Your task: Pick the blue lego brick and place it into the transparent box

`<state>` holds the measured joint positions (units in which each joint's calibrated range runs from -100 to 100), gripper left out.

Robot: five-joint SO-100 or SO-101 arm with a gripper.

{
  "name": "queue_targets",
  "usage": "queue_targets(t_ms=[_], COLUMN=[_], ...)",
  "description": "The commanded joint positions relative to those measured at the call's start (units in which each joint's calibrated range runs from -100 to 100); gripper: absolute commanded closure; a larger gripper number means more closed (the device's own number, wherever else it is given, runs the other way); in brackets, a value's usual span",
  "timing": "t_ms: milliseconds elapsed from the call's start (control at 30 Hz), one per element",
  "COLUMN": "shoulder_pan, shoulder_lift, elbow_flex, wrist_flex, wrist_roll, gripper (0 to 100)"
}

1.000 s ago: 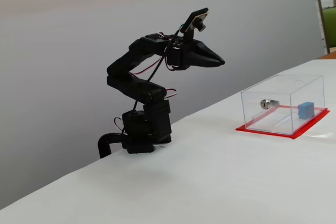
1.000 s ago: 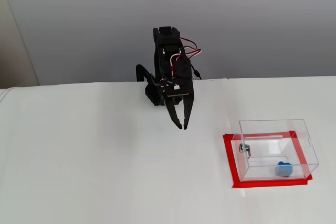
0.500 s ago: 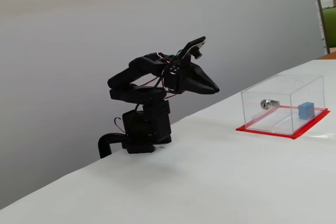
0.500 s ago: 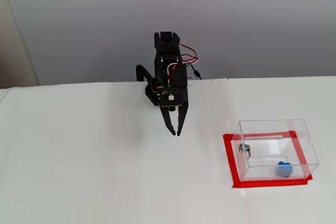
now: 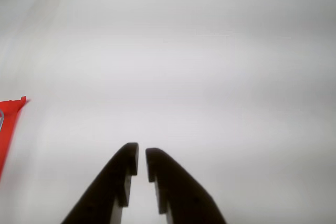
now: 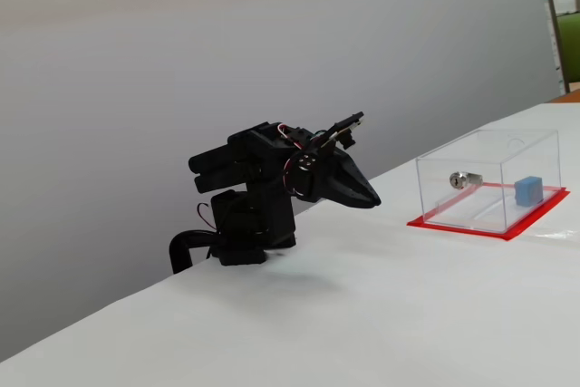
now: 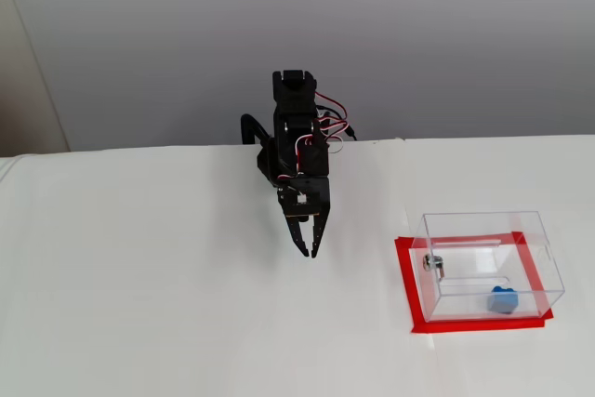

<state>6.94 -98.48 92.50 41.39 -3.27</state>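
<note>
Blue lego brick [image 7: 503, 300]: already inside the transparent box [image 7: 490, 262], lying on the floor of the box near its front-right corner in a fixed view; in the other fixed view [image 6: 528, 189] it sits at the box's right end, well apart from the gripper [image 7: 309, 252]. Inside the same box, nearer the gripper side, 1 small silver metal cylinder [image 6: 465, 178]. Box stands on a red base [image 7: 406, 285], off to the right of the gripper in both fixed views; in the wrist view only a red corner of the base [image 5: 9, 124] shows at the left edge, w/ the brick out of frame.

Gripper: empty, the 2 fingers drawn nearly together w/ only a thin slit between the tips [image 5: 140, 155]; nothing pinched. It hangs low over the bare white table [image 7: 149, 304], close in front of the folded arm [image 6: 249, 169]; the tips don't touch the table.

Step, as judged: placement looks complete; arm appears at or near a rest pose. Next move calls for little: no grasp left to make, at most settling the arm fully clear of the box.
</note>
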Motion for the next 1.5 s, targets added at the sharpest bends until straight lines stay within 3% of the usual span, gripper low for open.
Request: queue_targets(t_ms=[0,567,900,1467], shoulder_pan=[0.49,2.41,2.7,2.85], shoulder_lift=[-1.35,-1.44,-1.52,-1.44], elbow_flex=[0.27,7.05,7.05,6.96], wrist_flex=[-1.09,-2.4,10.4,10.22], wrist_roll=[0.25,0.25,0.3,0.3], gripper=[98,98,98,98])
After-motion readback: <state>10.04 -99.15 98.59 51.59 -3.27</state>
